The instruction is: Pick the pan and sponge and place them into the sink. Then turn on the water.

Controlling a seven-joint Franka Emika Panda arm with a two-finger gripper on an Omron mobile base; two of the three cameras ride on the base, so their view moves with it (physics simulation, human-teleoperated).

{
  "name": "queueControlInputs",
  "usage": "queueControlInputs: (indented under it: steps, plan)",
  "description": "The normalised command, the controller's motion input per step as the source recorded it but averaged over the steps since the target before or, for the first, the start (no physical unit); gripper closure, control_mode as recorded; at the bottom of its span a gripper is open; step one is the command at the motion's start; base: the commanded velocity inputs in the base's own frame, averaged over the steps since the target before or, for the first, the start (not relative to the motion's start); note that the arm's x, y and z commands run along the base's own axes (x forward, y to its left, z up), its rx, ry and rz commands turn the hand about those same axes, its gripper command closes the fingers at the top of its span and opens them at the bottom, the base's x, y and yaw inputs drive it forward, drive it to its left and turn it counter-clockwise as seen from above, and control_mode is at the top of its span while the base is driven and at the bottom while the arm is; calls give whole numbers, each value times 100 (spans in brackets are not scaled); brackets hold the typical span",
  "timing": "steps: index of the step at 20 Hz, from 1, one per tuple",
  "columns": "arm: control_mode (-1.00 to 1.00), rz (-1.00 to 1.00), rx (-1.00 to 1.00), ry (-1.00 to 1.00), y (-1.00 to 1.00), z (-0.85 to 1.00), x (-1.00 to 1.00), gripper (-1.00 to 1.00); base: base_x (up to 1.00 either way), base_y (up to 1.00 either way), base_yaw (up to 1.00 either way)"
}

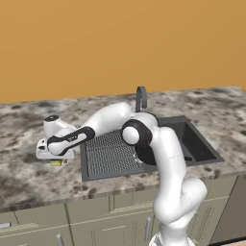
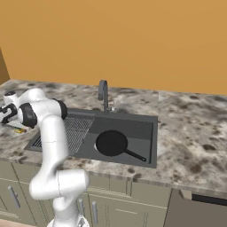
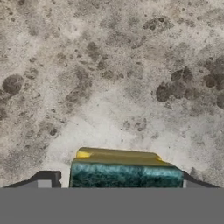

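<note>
The green-topped yellow sponge (image 3: 126, 173) lies on the marbled counter left of the sink, seen small under the hand in the left base view (image 1: 56, 163) and the right base view (image 2: 20, 130). My gripper (image 3: 118, 183) reaches down over it, jaws open, one fingertip on each side of the sponge with a little gap showing. The black pan (image 2: 111, 142) rests in the deeper basin of the dark grey sink (image 2: 133, 116), handle pointing toward the front right. The arched grey faucet (image 2: 103, 94) stands behind the sink with no water running.
The ribbed drainboard (image 1: 108, 153) lies just right of my hand. My arm stretches across it from the base. Marbled counter (image 2: 190, 128) runs on right of the sink, with an orange wall behind and cabinet fronts below.
</note>
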Motion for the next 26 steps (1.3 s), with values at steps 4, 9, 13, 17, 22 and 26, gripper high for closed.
queueControlInputs:
  steps: [4, 9, 13, 17, 22, 26]
  plan:
    - [-100, 0, 7, 0, -18, 7, 0, 100, 0, 0, 0]
    - [-100, 0, 14, 0, -57, 50, -1, 100, 0, 0, 0]
    - [-100, 0, 12, 0, -93, 58, -18, 100, 0, 0, 0]
    - [-100, 0, 5, -2, -100, 37, -28, 100, 0, 0, 0]
    - [-100, 0, 1, -1, -100, 45, -37, 100, 0, 0, 0]
    - [-100, 0, 0, -1, -100, 45, -37, 100, 0, 0, 0]
